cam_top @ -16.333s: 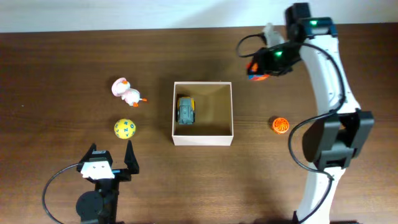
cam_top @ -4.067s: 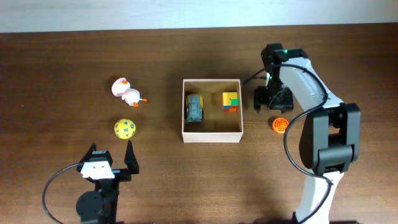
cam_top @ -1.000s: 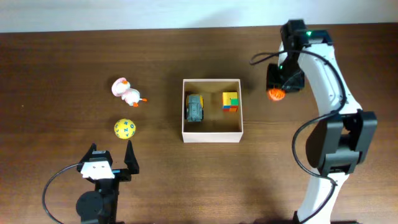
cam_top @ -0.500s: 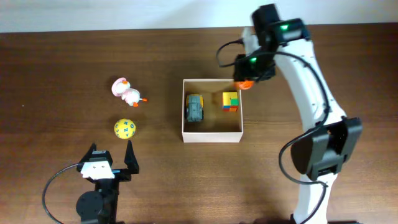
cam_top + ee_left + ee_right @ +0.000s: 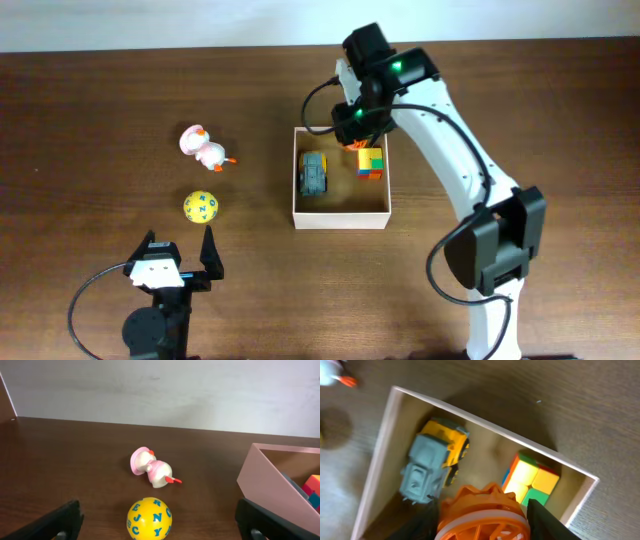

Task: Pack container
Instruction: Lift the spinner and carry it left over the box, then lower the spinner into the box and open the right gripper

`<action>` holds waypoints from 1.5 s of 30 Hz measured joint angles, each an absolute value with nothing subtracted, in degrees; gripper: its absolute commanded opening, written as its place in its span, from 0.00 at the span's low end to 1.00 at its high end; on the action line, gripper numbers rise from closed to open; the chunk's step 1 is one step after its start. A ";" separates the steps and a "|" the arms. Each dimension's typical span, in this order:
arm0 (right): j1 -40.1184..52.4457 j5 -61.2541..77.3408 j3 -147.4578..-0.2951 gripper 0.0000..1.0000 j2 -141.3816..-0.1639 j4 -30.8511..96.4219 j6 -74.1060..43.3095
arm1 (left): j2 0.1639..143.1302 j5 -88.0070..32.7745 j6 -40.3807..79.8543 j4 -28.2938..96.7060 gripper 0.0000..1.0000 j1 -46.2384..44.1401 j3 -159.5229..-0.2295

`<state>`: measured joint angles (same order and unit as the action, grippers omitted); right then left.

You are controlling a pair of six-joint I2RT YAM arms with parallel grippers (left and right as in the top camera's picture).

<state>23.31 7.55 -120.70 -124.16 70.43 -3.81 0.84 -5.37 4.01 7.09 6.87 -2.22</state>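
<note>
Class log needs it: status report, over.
Right gripper shut on orange ridged disc over white-walled cardboard container. Left gripper open. Grey-yellow toy truck, multicoloured cube inside, gap between.

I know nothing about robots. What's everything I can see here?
square cardboard container: 1, white outside and tan inside, mid-table
toy truck: 1, grey and yellow, inside container, left
puzzle cube: 1, multicoloured, inside container, right
ridged plastic disc: 1, orange, held over container
toy duck: 1, pink and white, left of container
lettered ball: 1, yellow and blue, near duck, not touching
wooden table: 1, dark brown, under everything
left end effector: 1, black, open, near table edge
right end effector: 1, black, shut on disc
</note>
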 measured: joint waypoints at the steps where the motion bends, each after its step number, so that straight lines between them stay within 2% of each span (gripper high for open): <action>1: 23.35 7.25 -120.29 0.50 -124.77 69.89 -3.79 | 0.84 -5.37 4.01 7.09 0.99 6.87 -2.22; 24: 25.82 5.39 -118.91 0.50 -134.02 65.69 0.69 | 0.84 -5.37 4.01 7.09 0.99 6.87 -2.22; 31: 26.30 5.10 -118.89 0.55 -134.34 65.69 0.84 | 0.84 -5.37 4.01 7.09 0.99 6.87 -2.22; 45: 26.30 4.51 -118.89 0.54 -134.34 66.41 1.52 | 0.84 -5.37 4.01 7.09 0.99 6.87 -2.22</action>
<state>26.30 4.51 -118.89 -134.34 66.41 1.52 0.84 -5.37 4.01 7.09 6.87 -2.22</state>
